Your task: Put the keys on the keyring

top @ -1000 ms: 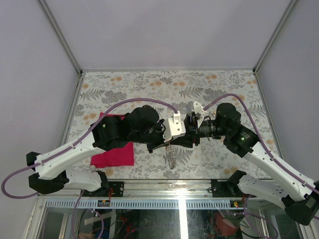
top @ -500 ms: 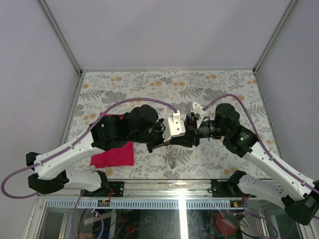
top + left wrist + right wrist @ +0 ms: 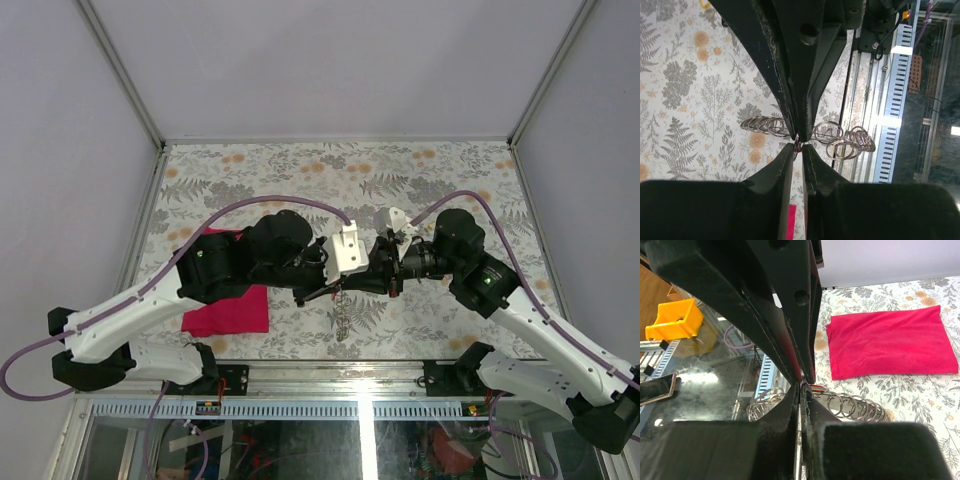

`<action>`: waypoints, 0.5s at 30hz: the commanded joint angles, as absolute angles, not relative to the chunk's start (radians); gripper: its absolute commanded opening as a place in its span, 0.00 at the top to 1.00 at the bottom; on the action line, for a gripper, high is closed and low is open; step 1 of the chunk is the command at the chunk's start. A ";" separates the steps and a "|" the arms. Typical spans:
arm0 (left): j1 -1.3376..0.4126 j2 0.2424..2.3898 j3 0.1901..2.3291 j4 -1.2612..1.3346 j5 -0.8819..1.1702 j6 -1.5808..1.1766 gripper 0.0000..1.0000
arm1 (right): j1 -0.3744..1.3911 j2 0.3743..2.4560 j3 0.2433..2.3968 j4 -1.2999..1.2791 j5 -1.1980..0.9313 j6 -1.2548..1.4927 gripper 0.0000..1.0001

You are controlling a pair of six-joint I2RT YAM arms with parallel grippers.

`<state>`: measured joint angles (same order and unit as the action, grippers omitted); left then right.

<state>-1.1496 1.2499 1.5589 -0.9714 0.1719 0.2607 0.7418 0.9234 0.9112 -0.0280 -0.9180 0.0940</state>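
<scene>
Keyring (image 3: 842, 141) pinched by left gripper (image 3: 797, 149) and right gripper (image 3: 799, 390), tips meeting; red cloth (image 3: 890, 342) lies nearby.

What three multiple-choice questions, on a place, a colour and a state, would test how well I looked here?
1. Where is the chain of rings? A on the floor; B where the left gripper and the right gripper meet; C in a box.
2. The cloth is: A blue; B green; C pink-red.
3. The right gripper is: A wide open; B shut; C hidden.
Answers: 1 B, rings dangle beside the touching tips; 2 C, it looks pink-red; 3 B, its tips press together.
</scene>
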 commanded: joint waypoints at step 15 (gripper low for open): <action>-1.154 1.042 1.388 -0.640 0.307 0.190 0.78 | 0.745 0.842 0.931 0.152 -1.001 0.200 1.00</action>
<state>-1.1511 1.0752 1.4261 -0.7841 0.2737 0.2226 0.7418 0.8768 0.9089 0.0280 -0.9550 0.1520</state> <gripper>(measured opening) 0.202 0.011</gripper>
